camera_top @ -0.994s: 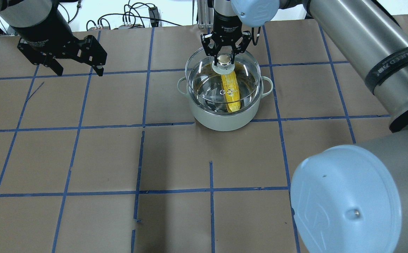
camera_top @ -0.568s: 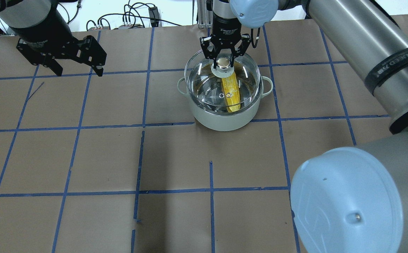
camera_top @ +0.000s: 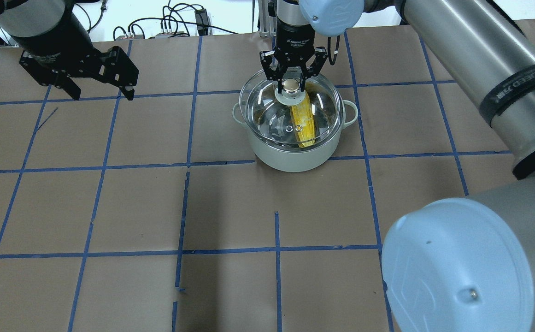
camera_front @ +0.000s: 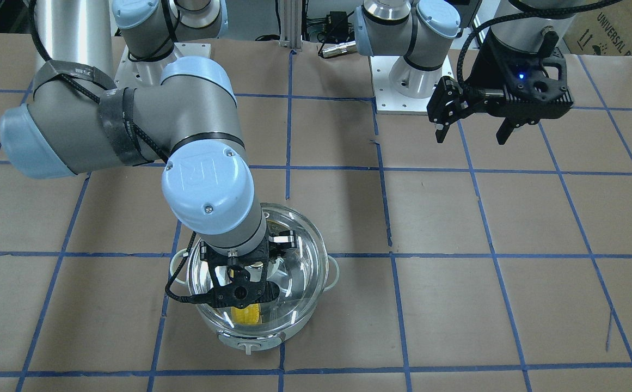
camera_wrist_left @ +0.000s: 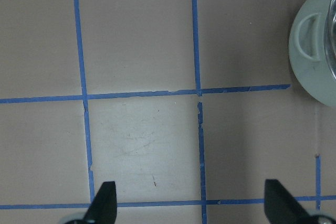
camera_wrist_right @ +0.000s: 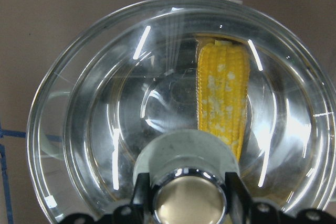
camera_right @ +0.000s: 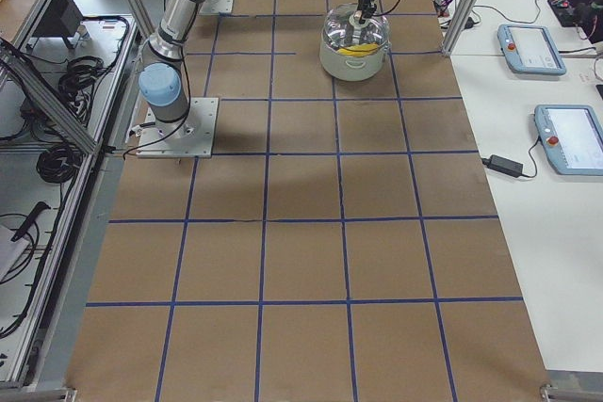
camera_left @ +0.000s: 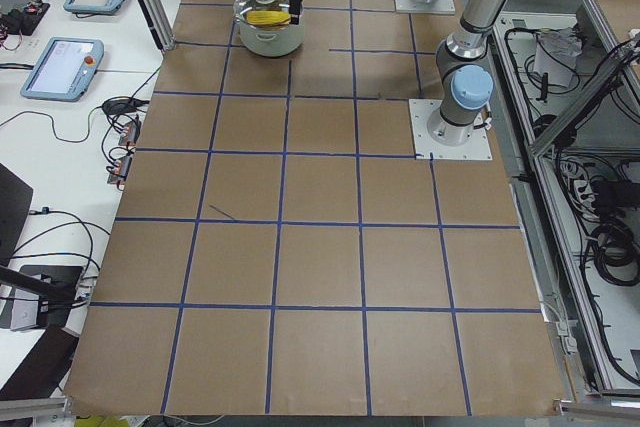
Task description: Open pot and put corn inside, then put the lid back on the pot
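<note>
Corn's in, lid nearly home.
My right gripper (camera_top: 289, 85) pinches the lid (camera_top: 267, 108) by its knob, right over the pot (camera_top: 290, 160). The corn (camera_top: 305, 122) lies inside under the glass. I can't tell if the rim is seated. Left to do: settle it, let go. My left gripper (camera_top: 103, 94) hangs wide open, empty, well aside.

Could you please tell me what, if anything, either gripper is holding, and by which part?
The right gripper holds the glass lid by its knob; the left gripper holds nothing.
</note>
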